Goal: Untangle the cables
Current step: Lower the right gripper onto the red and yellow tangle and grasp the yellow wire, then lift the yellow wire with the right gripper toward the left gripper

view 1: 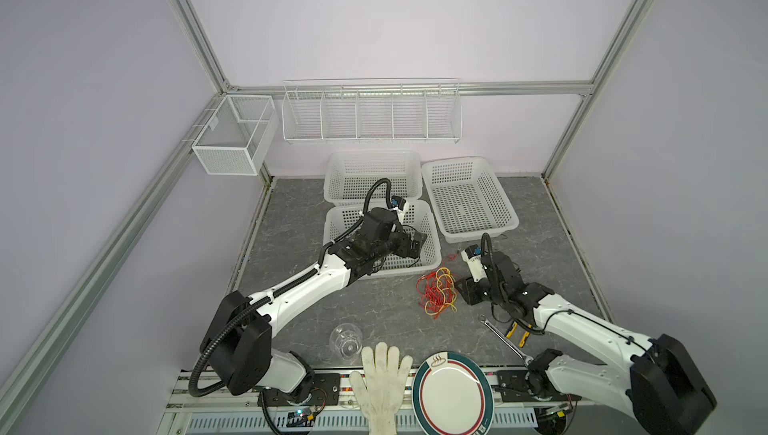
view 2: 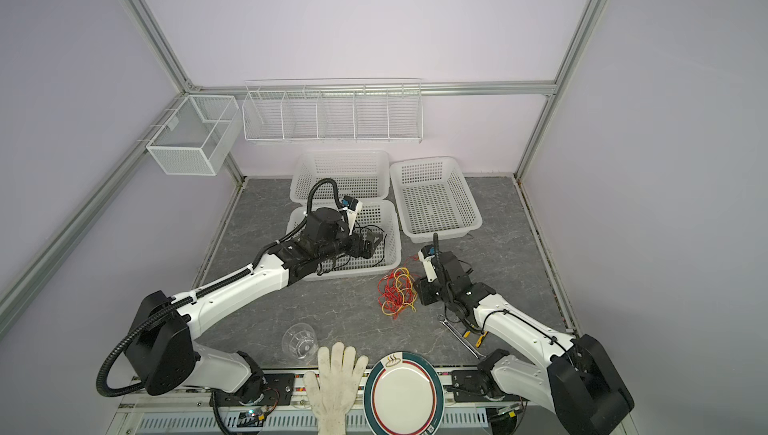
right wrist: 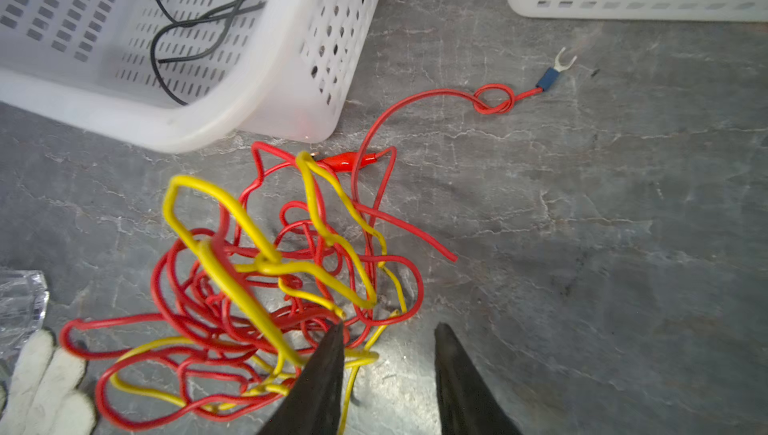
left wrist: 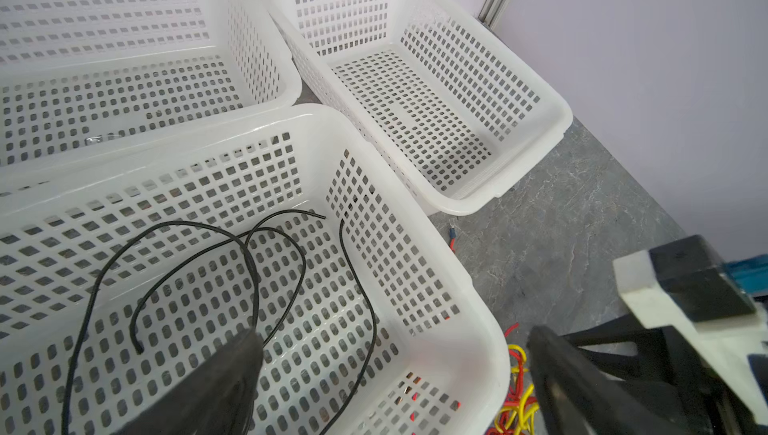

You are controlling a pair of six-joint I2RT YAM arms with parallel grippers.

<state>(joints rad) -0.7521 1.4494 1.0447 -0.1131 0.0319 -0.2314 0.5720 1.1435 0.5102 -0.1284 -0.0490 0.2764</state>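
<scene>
String-thin black cables [left wrist: 253, 270] lay in loose loops on the slotted floor of the near white plastic basket [left wrist: 465, 279], on the left side of your scene. Your left gripper [left wrist: 392, 335] hung over that basket with its jaws spread wide and nothing between them.

Toward the front edge stood a clear glass [view 1: 346, 339]. Just right of it lay a cream knitted work glove [view 1: 382, 387], fingers fanned out.

Near the middle of the grey, marble-veined tabletop [view 1: 374, 316], the red cable [right wrist: 415, 236] and the yellow cable [right wrist: 299, 267] sat knotted together in one springy heap, just outside the basket's corner. A red strand ran out of the heap through a small overhand loop to a blue-sleeved fork terminal [right wrist: 564, 58], and a red alligator clip [right wrist: 345, 159] lay at the heap's far edge.

In front of the heap sat a round white plate [view 1: 452, 395] with a dark green rim.

Your right gripper [right wrist: 390, 325] sat low at the heap's right edge, its tapered black fingers partly apart and clamping nothing; one finger touched the strands.

Beside that arm lay a slim steel wrench [view 1: 503, 339] and yellow-handled pliers [view 1: 517, 331]. Behind stood two more perforated baskets [view 1: 457, 160].
</scene>
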